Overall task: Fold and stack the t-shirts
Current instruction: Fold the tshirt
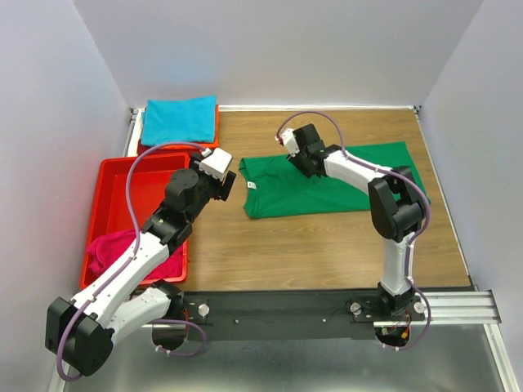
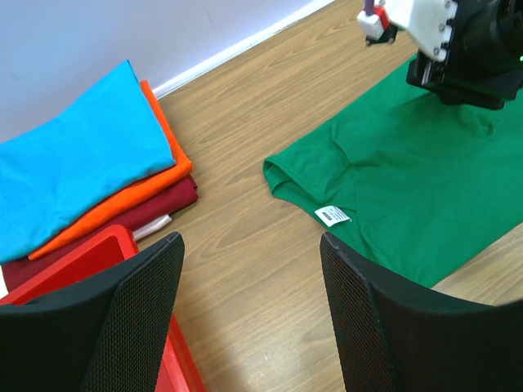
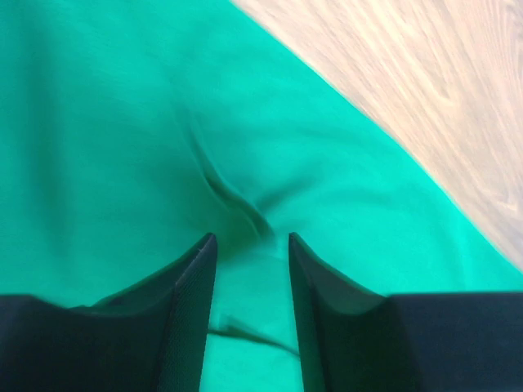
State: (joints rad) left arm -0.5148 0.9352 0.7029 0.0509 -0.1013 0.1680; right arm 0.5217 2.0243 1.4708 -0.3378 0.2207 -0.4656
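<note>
Right fingers (image 3: 188,310) open just above a pucker of green shirt (image 3: 122,122) spread unfolded beneath them, left fingers (image 2: 122,318) gape empty near its collar, three shirts (image 2: 73,171) sit folded and stacked beyond, and magenta shirt (image 1: 122,249) waits crumpled.

The top external camera looks down from high above the near edge, far enough off to take in the whole table (image 1: 327,245). The left wrist camera looks low from the left toward the far right. The right wrist camera faces down, very close. All three views share the green t-shirt (image 1: 286,196).
</note>
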